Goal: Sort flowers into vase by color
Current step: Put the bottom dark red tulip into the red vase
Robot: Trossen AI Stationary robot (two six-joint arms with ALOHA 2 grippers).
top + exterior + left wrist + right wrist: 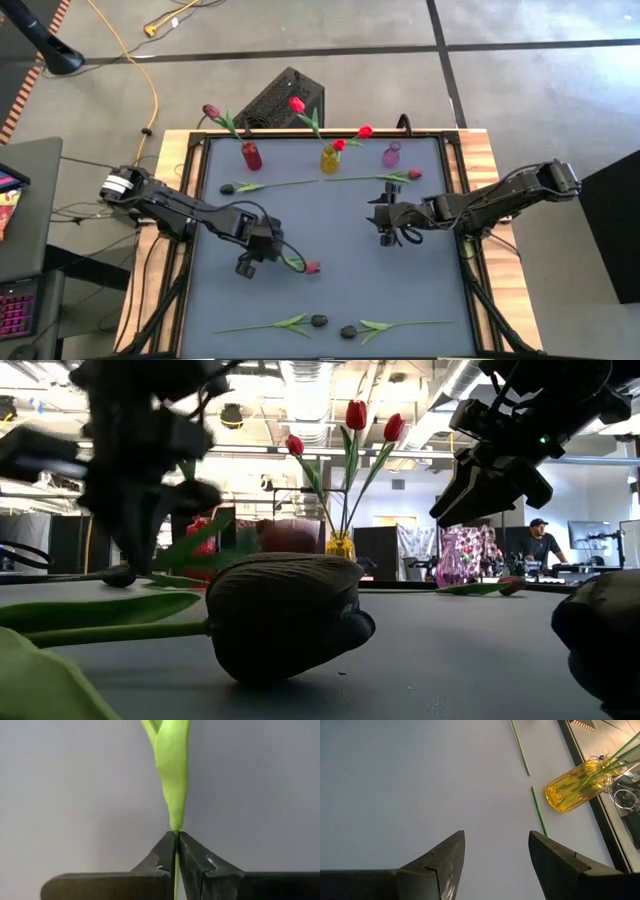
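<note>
The grey table (330,300) carries three vases along its far edge: red (251,156), yellow (329,160) (three red tulips in it) and purple (391,154). The left gripper (262,258), near the table's middle, is clenched on the green stem of a red tulip (312,267). The right gripper (386,219) hovers with jaws spread, grasping nothing. Loose flowers lie before the vases (300,183) and by the near edge (318,321)
</note>
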